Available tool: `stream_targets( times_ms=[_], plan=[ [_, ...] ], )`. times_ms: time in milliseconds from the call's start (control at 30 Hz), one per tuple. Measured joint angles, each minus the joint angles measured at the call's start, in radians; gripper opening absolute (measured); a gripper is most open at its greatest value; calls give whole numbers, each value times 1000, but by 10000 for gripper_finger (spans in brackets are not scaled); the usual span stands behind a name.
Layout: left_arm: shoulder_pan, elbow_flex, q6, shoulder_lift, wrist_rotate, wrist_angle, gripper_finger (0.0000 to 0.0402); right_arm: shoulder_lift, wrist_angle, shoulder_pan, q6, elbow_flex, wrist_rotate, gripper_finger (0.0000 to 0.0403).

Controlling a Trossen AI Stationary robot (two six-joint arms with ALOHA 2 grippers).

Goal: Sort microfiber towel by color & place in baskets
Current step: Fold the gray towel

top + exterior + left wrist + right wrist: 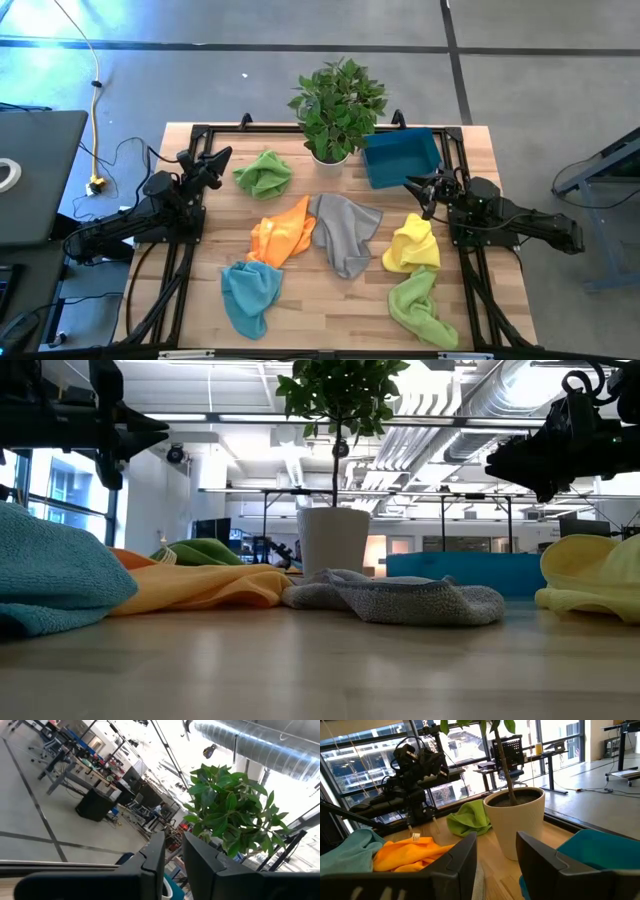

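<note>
Six towels lie loose on the wooden table: green point(262, 174), orange point(283, 232), grey point(344, 232), yellow point(412, 243), light green point(420, 305) and teal point(250, 292). The dark teal-blue basket point(402, 157) stands at the far right, next to the plant pot. My left gripper point(214, 160) is open and empty, held above the table's far left, near the green towel. My right gripper point(421, 190) is open and empty, held above the table between the basket and the yellow towel. Both also show raised in the low view, left point(150, 430) and right point(500, 460).
A leafy plant point(338, 100) in a white pot point(516, 820) stands at the far middle, between the green towel and the basket. Black frame rails point(180, 270) run along the table's left and right sides. Bare wood shows along the near edge between the teal and light green towels.
</note>
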Motion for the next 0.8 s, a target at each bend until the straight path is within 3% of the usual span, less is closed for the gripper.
stream_targets(
  times_ms=[167,433,667,800],
  plan=[
    [0,0,-91,0,2,34,58,0,0,0,0,0,0,130],
    [0,0,-64,0,147,197,58,0,0,0,0,0,0,130],
    [0,1,-21,0,161,384,58,0,9,0,0,0,44,130],
    [0,26,-9,1,195,389,58,0,15,0,7,-1,45,130]
  ],
)
